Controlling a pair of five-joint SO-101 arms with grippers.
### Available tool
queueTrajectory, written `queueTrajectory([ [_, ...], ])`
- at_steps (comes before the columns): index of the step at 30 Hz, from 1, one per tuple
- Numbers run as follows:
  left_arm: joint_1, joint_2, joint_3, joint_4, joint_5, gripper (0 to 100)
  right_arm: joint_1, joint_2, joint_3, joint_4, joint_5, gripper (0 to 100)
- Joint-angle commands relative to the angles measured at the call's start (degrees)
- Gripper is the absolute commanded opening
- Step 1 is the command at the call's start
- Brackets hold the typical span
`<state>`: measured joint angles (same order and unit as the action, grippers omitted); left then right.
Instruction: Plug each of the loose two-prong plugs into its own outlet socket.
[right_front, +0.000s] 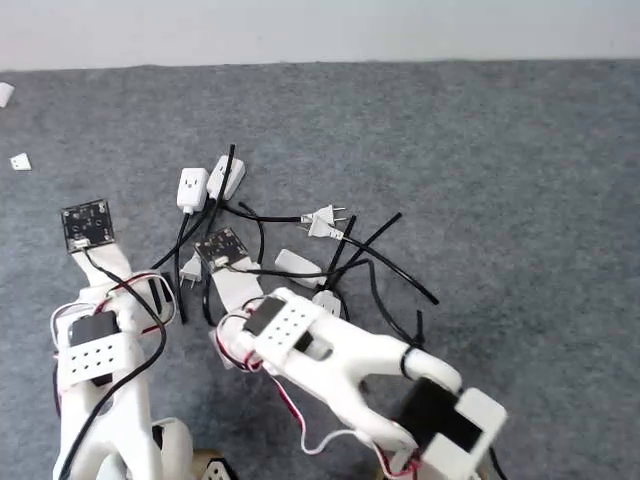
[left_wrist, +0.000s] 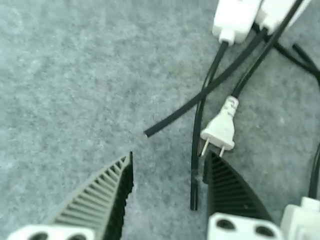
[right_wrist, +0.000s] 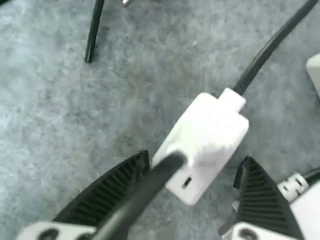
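Observation:
My left gripper (left_wrist: 170, 157) is open just above the carpet. A white two-prong plug (left_wrist: 220, 129) lies beside one of its fingers (left_wrist: 227, 190), prongs toward the gripper; the same plug (right_front: 190, 268) lies near the left arm. Two white outlet sockets (right_front: 192, 188) (right_front: 225, 178) lie side by side farther off. My right gripper (right_wrist: 196, 159) is open with a white outlet socket (right_wrist: 207, 135) between its fingers, and a black cable (right_wrist: 150, 185) crosses in front of it. Two more plugs (right_front: 325, 220) lie near the middle of the carpet.
Black cables (right_front: 380, 250) tangle across the grey carpet (right_front: 500, 170) between the arms. Another white socket (right_front: 298, 265) lies by the right arm (right_front: 330, 355). A loose black cable end (left_wrist: 147, 133) lies ahead of the left gripper. Small white scraps (right_front: 20, 161) sit at the far left.

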<state>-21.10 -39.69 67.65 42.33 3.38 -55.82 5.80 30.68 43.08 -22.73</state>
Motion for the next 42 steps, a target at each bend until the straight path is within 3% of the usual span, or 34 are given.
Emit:
queueTrajectory([
  [1,-0.4,0.1,-2.9,-1.3,0.5,22,1.5,2.2,-4.8,0.0,-0.3,28.4],
  [4,-0.4,0.1,-2.9,-1.3,0.5,22,2.9,2.7,-5.3,0.0,-0.3,22.9],
  [8,-0.4,0.1,-2.9,-1.3,0.5,22,6.0,2.7,-5.3,-0.3,2.1,0.9],
  [17,-0.4,0.1,-2.9,-1.3,0.5,22,10.3,-4.3,-6.6,8.0,5.9,0.8],
  [22,-0.4,0.2,-2.9,-1.5,0.5,22,18.2,-18.0,-6.9,15.9,10.6,0.8],
  [27,-0.3,0.2,-2.9,-1.5,0.5,22,34.9,-32.7,-6.9,23.1,17.8,0.8],
  [35,-0.2,0.3,-2.4,-1.4,0.5,22,69.8,-43.6,-4.4,28.5,30.2,0.9],
  [39,1.0,0.3,-1.9,-1.3,0.5,22,87.3,-41.6,3.4,19.7,38.3,0.9],
  [42,2.6,0.3,-1.3,-1.3,0.5,22,96.6,-37.2,9.1,10.2,42.8,0.9],
])
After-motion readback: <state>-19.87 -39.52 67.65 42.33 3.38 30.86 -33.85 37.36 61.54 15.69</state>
